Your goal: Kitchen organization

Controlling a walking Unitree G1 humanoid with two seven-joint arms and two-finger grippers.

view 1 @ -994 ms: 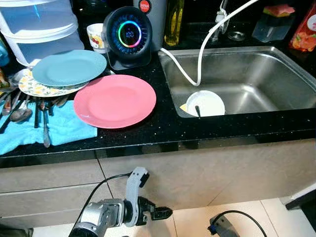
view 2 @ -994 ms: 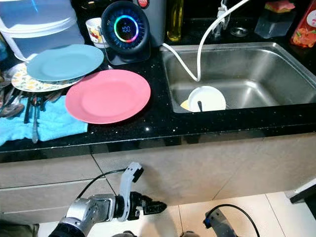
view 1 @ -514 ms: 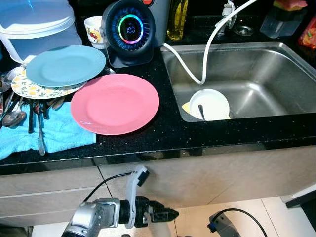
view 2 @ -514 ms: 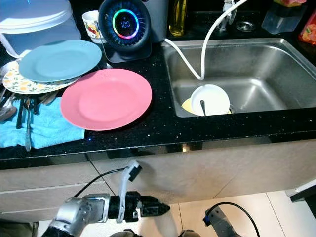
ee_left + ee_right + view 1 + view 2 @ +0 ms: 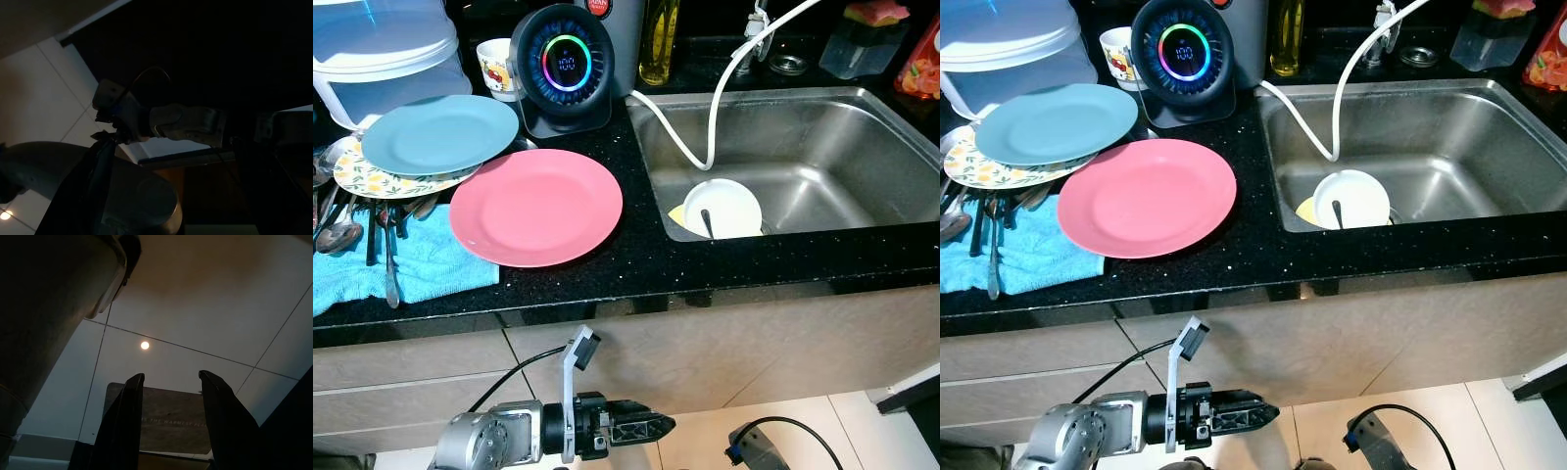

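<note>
A pink plate point(image 5: 536, 207) lies on the black desk point(image 5: 636, 264) beside the sink point(image 5: 822, 147). Below, the left pincer point(image 5: 656, 427) hangs open and empty (right pincer point(image 5: 171, 396) released, over floor tiles).

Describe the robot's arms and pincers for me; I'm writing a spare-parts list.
The left arm is a silver metal cylinder ending in a black pincer with long black fingers. A white bracket rises from the wrist, carrying a small black module with a thin black cable. The right pincer has two long, flat black fingers.
</note>
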